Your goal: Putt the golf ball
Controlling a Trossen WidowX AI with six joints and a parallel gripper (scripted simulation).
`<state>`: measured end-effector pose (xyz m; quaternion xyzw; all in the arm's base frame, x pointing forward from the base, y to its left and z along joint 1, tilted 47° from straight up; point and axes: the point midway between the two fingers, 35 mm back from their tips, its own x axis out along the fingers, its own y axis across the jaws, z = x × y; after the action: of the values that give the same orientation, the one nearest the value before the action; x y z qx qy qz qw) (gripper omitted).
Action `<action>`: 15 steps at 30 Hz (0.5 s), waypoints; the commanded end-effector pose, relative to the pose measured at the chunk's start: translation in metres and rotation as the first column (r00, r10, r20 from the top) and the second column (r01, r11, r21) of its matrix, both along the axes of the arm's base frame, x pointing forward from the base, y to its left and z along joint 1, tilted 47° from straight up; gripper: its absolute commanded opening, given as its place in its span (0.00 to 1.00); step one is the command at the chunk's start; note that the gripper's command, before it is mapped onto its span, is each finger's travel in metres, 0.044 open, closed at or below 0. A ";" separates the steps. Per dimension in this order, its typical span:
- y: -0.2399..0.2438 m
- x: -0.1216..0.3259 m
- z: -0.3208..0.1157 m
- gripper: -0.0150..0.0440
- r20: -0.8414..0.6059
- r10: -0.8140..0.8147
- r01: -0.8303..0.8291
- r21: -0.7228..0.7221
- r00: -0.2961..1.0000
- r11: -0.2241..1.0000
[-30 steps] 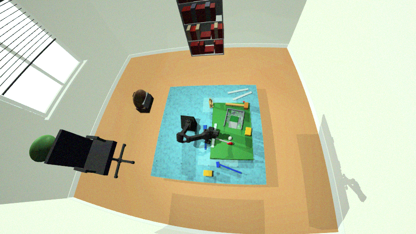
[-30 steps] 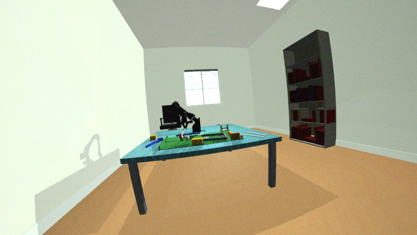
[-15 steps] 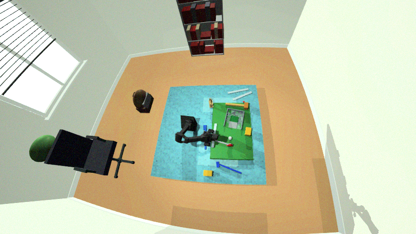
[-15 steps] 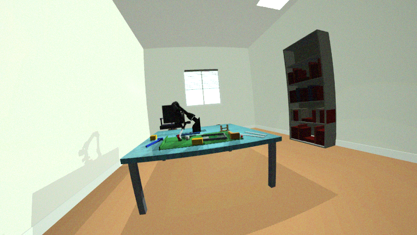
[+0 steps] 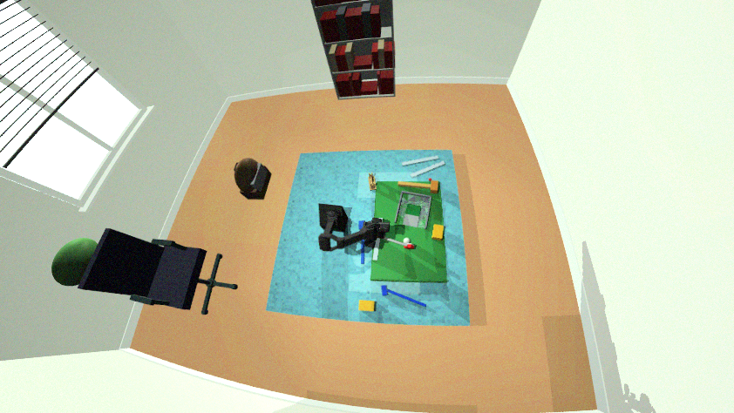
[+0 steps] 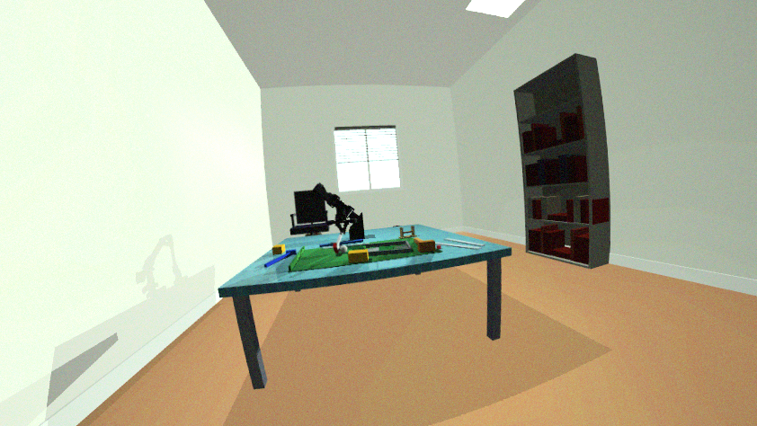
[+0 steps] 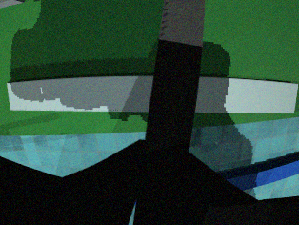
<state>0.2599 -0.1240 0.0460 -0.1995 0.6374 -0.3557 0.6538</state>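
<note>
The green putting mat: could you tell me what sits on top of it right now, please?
On the mat: the golf ball, the red putter head beside it, a yellow block and the walled green. The tool covers the putter's grip.

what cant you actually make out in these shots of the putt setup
- Contact between the red putter head and the golf ball: top view, too small to tell touching from apart.
- Putter head and ball: wrist view, cut off by the top edge; only the shaft shows.
- Fingers of the gripper on the shaft: top and exterior views too small; wrist view shows only dark shapes.
- Ramp slope and the raised green's height: exterior view, too distant.
</note>
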 end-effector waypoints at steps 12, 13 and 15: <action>0.058 0.005 -0.034 0.25 -0.008 0.008 -0.008 -0.002 1.000 1.000; 0.063 0.006 -0.030 0.25 -0.008 0.008 -0.008 -0.002 1.000 1.000; 0.072 0.007 -0.022 0.25 -0.009 0.008 -0.008 -0.001 1.000 1.000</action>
<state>0.2622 -0.0668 0.0118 -0.2068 0.6437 -0.3531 0.6466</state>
